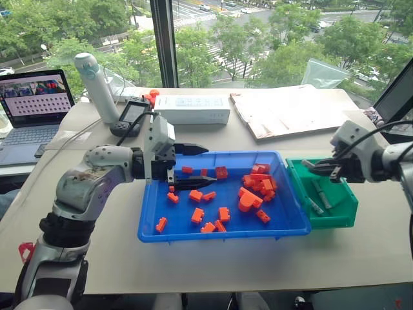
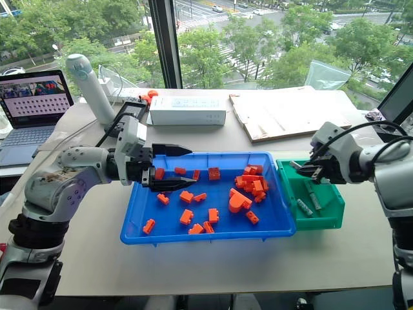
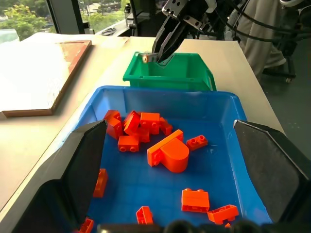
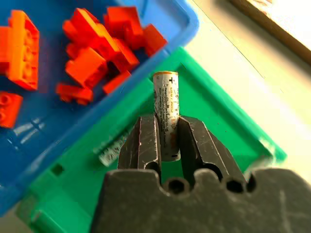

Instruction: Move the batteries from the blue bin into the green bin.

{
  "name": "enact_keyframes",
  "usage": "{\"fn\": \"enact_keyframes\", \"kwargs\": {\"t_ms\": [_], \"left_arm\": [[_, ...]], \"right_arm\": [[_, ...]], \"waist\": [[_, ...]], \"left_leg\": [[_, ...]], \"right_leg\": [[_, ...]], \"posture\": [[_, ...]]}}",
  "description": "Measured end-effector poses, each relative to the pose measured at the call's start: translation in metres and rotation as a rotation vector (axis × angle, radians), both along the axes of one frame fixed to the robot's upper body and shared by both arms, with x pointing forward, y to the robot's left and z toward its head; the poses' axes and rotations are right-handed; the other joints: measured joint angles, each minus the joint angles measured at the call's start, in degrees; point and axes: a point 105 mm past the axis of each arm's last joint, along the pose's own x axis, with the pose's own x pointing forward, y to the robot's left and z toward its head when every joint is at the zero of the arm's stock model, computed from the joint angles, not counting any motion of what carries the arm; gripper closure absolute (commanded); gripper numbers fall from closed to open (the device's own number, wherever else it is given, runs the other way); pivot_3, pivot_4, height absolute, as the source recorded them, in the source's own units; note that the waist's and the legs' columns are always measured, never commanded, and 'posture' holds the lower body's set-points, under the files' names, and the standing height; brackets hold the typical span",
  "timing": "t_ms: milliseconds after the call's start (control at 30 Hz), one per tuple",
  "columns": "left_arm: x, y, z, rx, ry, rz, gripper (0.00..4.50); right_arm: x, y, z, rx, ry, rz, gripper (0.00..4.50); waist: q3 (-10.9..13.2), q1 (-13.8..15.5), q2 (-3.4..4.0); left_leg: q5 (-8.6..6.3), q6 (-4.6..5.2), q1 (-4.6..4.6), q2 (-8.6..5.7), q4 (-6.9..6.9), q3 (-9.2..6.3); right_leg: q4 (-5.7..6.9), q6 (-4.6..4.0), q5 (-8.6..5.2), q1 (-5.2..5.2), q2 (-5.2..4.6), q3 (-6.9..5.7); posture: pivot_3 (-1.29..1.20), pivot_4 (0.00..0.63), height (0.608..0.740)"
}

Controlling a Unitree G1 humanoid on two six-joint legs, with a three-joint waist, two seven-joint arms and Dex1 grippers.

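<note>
The table (image 1: 193,265) is a pale beige surface set against a window, and the blue bin (image 1: 150,223) takes up the middle of it, a wide shallow tray scattered with orange blocks (image 1: 258,184) (most heaped toward its right end, the rest loose across the floor). Behind the tray lie a flat wooden board (image 1: 284,113), a long white box (image 1: 192,108) and a white bottle (image 1: 95,87), with an open laptop (image 1: 32,106) at the far left edge.

The green bin (image 1: 345,216) stands just beside the blue bin's right end, their walls close or touching; I cannot tell which. It is smaller and deeper than the tray, and on its floor lie two batteries (image 1: 315,206), slim grey cylinders, though the eye views leave their exact number a little uncertain.

The left gripper (image 1: 193,166) hangs over the left half of the blue bin, pointing across it toward the green bin, its two black fingers (image 3: 82,170) spread wide with nothing between them.

The right gripper (image 4: 167,138) hovers above the green bin, near its end that meets the blue tray. Its fingers are clamped on a battery (image 4: 166,104), gripping the lower part so that the gold-rimmed end with the plus mark sticks out beyond the tips, over the green box's interior.
</note>
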Motion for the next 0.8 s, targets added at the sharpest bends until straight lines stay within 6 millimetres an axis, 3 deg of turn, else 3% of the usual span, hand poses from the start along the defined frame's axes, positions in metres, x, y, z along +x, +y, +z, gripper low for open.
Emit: {"fn": "enact_keyframes", "kwargs": {"t_ms": [133,167,433,500,633,800], "left_arm": [[0.003,-0.004,-0.004,0.011,-0.009,0.000,0.00],[0.003,-0.005,-0.004,0.014,-0.013,-0.001,0.00],[0.004,-0.001,-0.008,0.025,-0.012,0.023,0.00],[0.006,0.000,-0.009,0.021,-0.004,0.041,0.00],[0.009,0.013,-0.003,-0.018,-0.003,0.109,0.00],[0.004,0.029,-0.010,-0.064,0.050,0.168,0.00]], "right_arm": [[-0.008,-0.008,-0.016,0.024,0.047,-0.041,4.26],[-0.009,-0.007,-0.018,0.028,0.053,-0.043,3.76],[-0.006,-0.006,-0.015,0.042,0.029,-0.045,1.11],[-0.007,-0.009,-0.009,0.046,0.016,-0.041,1.11],[-0.016,-0.022,0.021,0.133,-0.090,0.013,1.11],[-0.019,0.002,0.058,0.607,-0.331,0.133,1.11]], "waist": [[0.0,0.0,0.00],[0.0,0.0,0.00],[0.0,0.1,0.00],[0.0,0.2,0.00],[0.0,0.2,0.00],[0.0,-0.6,-0.03]], "left_leg": [[0.00,0.00,0.00,0.01,0.07,0.01],[0.00,0.01,0.00,0.01,0.10,0.02],[-0.02,0.03,0.00,0.01,0.17,0.02],[-0.03,0.03,-0.02,0.00,0.18,0.00],[-0.08,0.11,-0.02,0.03,0.21,0.00],[-0.12,0.09,0.40,0.15,0.18,-0.11]], "right_leg": [[0.00,0.01,0.00,0.01,-0.01,0.04],[0.01,0.01,0.00,0.02,-0.01,0.04],[-0.01,0.03,0.01,0.04,-0.03,0.04],[-0.01,0.04,0.01,0.05,-0.04,0.03],[-0.12,0.07,0.01,0.15,-0.02,0.02],[-0.25,0.07,0.03,0.68,0.08,-0.04]], "posture": [[0.00,0.150,0.733],[0.00,0.150,0.733],[0.00,0.150,0.733],[0.00,0.150,0.733],[0.00,0.150,0.733],[0.00,0.150,0.733]]}}
